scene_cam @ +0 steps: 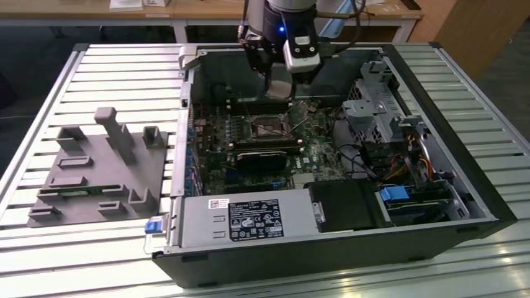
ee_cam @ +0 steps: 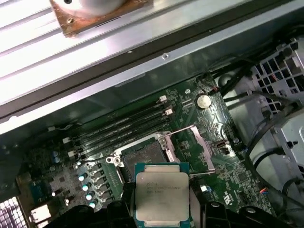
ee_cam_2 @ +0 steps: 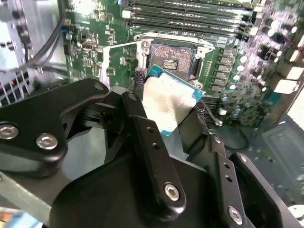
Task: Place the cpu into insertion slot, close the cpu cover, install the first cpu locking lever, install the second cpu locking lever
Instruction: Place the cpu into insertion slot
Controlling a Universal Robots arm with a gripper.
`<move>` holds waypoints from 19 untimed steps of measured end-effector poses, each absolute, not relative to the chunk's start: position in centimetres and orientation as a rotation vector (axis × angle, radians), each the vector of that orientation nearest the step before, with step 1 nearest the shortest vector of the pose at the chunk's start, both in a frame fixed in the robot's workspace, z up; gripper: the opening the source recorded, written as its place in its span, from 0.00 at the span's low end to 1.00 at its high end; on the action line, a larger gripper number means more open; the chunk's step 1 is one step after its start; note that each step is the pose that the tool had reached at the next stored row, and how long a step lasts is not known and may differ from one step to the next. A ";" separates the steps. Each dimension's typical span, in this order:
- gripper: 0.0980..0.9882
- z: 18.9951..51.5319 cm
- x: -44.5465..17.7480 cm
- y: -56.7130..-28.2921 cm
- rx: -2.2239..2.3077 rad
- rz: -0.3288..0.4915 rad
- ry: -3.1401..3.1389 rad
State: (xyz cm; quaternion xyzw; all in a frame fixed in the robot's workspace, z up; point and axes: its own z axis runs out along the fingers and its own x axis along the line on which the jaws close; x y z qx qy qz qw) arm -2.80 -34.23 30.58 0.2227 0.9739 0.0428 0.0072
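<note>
Chip (ee_cam: 162,197) is gripped by its edges in the end effector (ee_cam_2: 169,99), hanging askew just beside the open socket (ee_cam_2: 173,59) with the cover (ee_cam: 194,147) swung back, so it is judged best squared to the rim and levelled before being lowered.

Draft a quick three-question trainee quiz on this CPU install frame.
1. True or false: the cpu is already seated in the insertion slot.
2. What is the gripper shut on? A) a memory stick B) the cpu C) a cable
3. Fill in: the cpu cover stands ____ (open/closed).

Key: 1 false, it is held clear of the slot, whose dark centre is bare; 2 B; 3 open, swung to the side of the slot.
</note>
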 end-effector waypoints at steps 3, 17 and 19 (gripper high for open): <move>0.50 30.4 -2.8 -34.2 0.778 0.133 3.023; 0.50 29.2 -2.8 -34.2 1.154 0.128 2.890; 0.50 29.0 -2.8 -34.2 1.205 0.127 2.867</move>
